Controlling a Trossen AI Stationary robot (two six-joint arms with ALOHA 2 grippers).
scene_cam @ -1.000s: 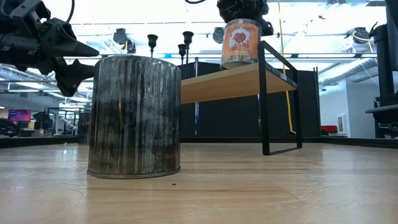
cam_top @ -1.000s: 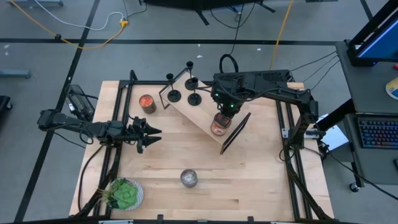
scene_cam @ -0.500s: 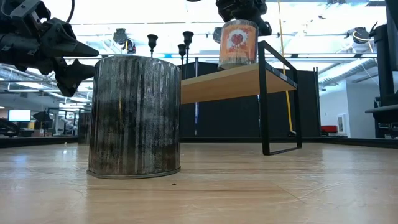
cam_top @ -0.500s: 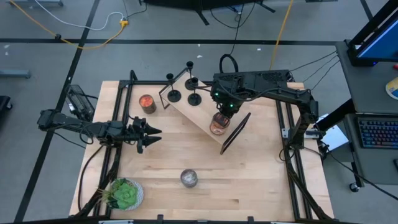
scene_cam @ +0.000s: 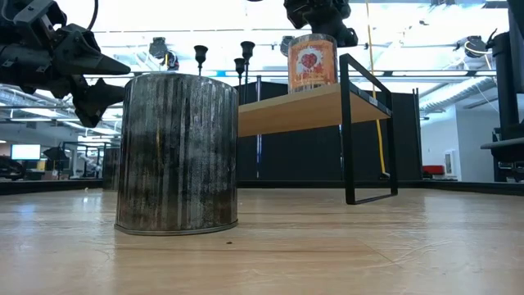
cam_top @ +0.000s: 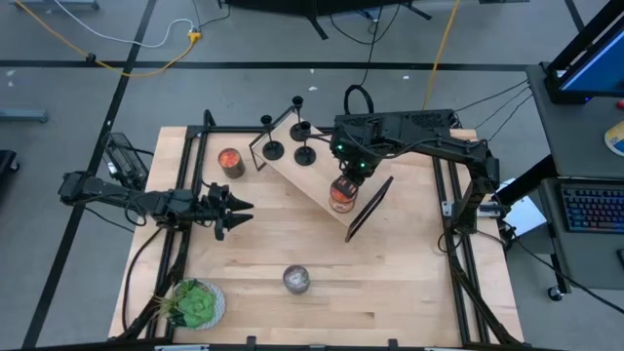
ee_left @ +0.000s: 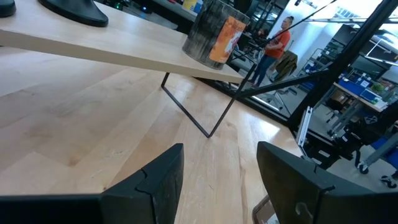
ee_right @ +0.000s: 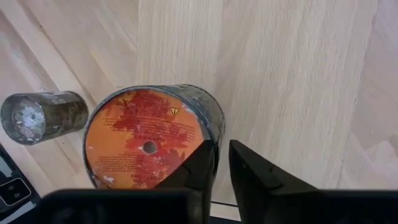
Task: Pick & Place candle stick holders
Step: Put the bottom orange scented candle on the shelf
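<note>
1. Black candle stick holders (cam_top: 305, 154), three of them, stand close together on a wooden shelf (cam_top: 292, 168). They are at about 12 o'clock on the table (cam_top: 390, 283), seen from above.
2. None of the holders is held by a robot hand.
3. The right gripper (cam_top: 348, 174) is not at the holders. It sits right on top of an orange jar (cam_top: 340, 195) near the other end of the same shelf, at about 1 o'clock.
4. The jar's bottom rests on the shelf. The right gripper is letting the jar go.
5. The left gripper (cam_top: 239, 210) waits over the table at 9 o'clock. It is half open and has nothing in it.
6. A second orange jar (cam_top: 231, 161) stands on the table at 10 o'clock, and a silver jar (cam_top: 296, 280) stands at 6 o'clock.
7. My guess: the holders may be done or may not be started, because I cannot see where they should go. Right now the work is on a jar, not on them.
8. If they need moving, all three are left to do.
</note>
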